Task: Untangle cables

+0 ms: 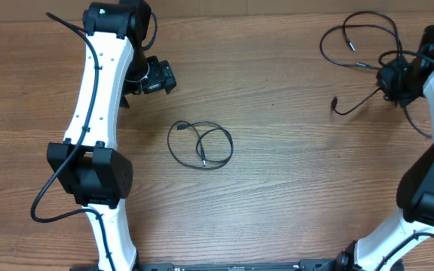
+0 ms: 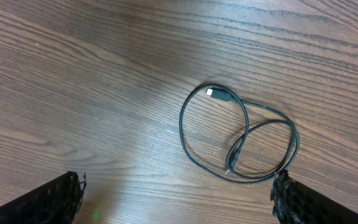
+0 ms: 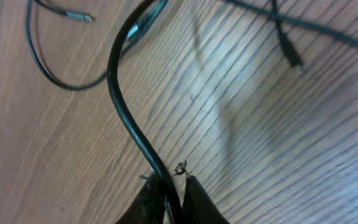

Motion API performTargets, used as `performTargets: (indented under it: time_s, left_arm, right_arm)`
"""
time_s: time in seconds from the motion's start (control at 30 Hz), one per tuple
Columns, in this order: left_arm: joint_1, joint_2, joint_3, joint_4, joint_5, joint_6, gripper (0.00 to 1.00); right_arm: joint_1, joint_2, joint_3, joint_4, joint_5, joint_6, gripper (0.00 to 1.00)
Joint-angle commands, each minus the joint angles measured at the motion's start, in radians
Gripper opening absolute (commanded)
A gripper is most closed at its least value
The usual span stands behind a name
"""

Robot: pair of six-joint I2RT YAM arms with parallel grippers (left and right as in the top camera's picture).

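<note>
Cables (image 1: 350,44) sprawled far right, one coil (image 1: 200,144) centred, left fingers (image 2: 42,202) spread wide, right fingers (image 3: 197,199) seemingly pinching one.

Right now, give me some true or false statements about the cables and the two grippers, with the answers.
1. The left gripper is open. True.
2. The left gripper holds the looped cable. False: the looped cable lies loose on the table, and nothing grips it.
3. The right gripper is closed on a cable. True.
4. All the cables lie in one pile. False: the looped cable sits alone mid-table, and the other cables are spread out by the right gripper.
</note>
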State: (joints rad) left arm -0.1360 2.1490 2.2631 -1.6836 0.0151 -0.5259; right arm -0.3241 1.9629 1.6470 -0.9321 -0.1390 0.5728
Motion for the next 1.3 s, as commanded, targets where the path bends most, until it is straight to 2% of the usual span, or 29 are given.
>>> performTargets:
  time_s: [0.0, 0.07, 0.1, 0.2, 0.33, 0.47, 0.6, 0.87, 0.9, 1.07, 1.1, 1.2, 1.27]
  left_arm:
    - [-0.003, 0.01, -0.005, -0.002, 0.004, -0.024, 1.0]
    - [-0.003, 0.01, -0.005, -0.002, 0.004, -0.024, 0.99]
    - [-0.003, 0.01, -0.005, -0.002, 0.004, -0.024, 0.99]
    - [-0.003, 0.01, -0.005, -0.002, 0.004, -0.024, 1.0]
    - [-0.003, 0.01, -0.005, -0.002, 0.004, -0.024, 1.0]
    - [-0.003, 0.01, -0.005, -0.002, 0.004, -0.024, 0.99]
    - [-0.003, 0.01, -0.005, -0.002, 0.004, -0.024, 1.0]
    - [-0.002, 0.01, -0.005, 0.026, 0.004, -0.024, 0.99]
    - [-0.003, 0.01, -0.005, 0.033, 0.004, -0.024, 1.0]
    - [-0.003, 0.01, -0.005, 0.068, 0.003, -0.024, 0.99]
    - [-0.003, 0.01, -0.005, 0.07, 0.004, -0.024, 1.0]
    - [-0.003, 0.01, -0.005, 0.07, 0.004, -0.024, 1.0]
    - [-0.003, 0.01, -0.005, 0.07, 0.004, -0.024, 1.0]
  right_arm:
    - [0.025, 0.028, -0.004, 0.003, -0.02, -0.001, 0.22]
    - [0.038, 0.042, -0.004, 0.002, -0.02, -0.001, 0.38]
    - [0.043, 0.047, -0.004, 0.002, -0.019, -0.002, 0.41]
    - [0.057, 0.052, -0.004, 0.0, -0.02, -0.005, 0.68]
    - [0.065, 0.052, -0.004, -0.001, -0.02, -0.005, 0.88]
    - [0.065, 0.051, -0.002, -0.019, -0.02, -0.005, 0.96]
    - [0.056, 0.044, 0.02, -0.053, -0.013, -0.039, 1.0]
    - [0.009, -0.006, 0.164, -0.166, 0.093, -0.058, 1.0]
    - [0.003, -0.011, 0.174, -0.167, 0.093, -0.058, 0.98]
    - [-0.005, -0.011, 0.171, -0.146, 0.093, -0.058, 0.39]
    - [-0.005, -0.009, 0.164, -0.139, 0.093, -0.057, 0.3]
    - [-0.002, 0.006, 0.128, -0.105, 0.094, -0.057, 0.17]
    - [-0.001, 0.026, 0.105, -0.086, 0.093, -0.057, 0.12]
